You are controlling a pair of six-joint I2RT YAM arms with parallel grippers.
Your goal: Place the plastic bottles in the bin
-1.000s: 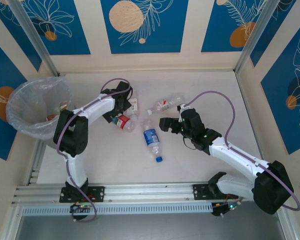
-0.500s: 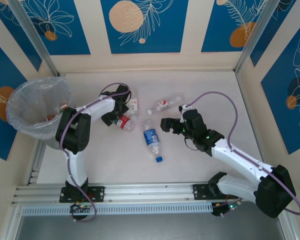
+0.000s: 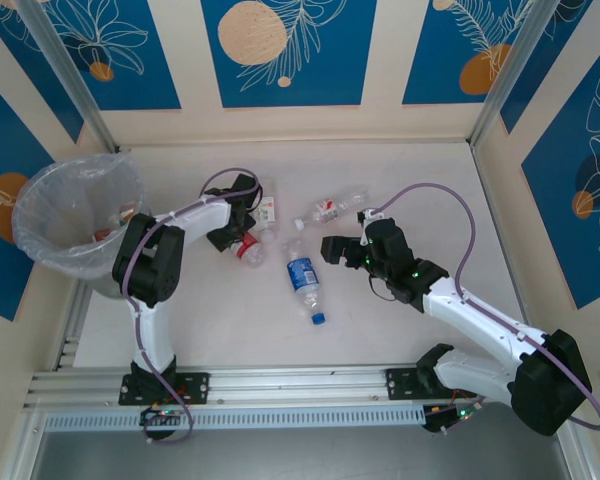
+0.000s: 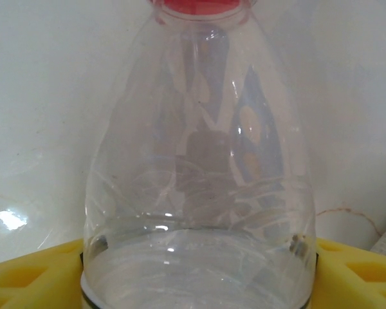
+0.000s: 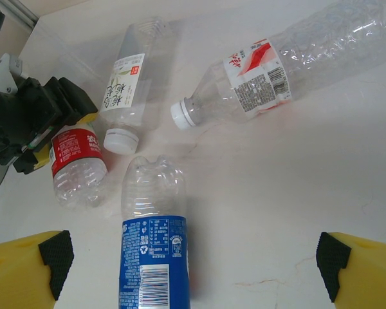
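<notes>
Right of bin [image 3: 48,256]: L gripper [image 3: 232,233] pads flank red-label bottle [image 4: 199,161], can't tell if clamped; R gripper [image 3: 330,248] jaws apart. Pick step; next: firm grip, lift, drop in bin

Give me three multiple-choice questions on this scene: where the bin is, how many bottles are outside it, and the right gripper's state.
1. Where is the bin? A) far left B) far right C) between the arm bases
2. How many bottles are outside it? A) two B) four C) seven
3. The right gripper has its jaws: A) open, empty B) shut on a bottle C) shut on a cap
A: it stands at the far left.
B: red-labelled bottle, white-labelled bottle, red-and-white-labelled bottle, blue-labelled bottle.
A: jaws wide apart, gripping nothing.
</notes>
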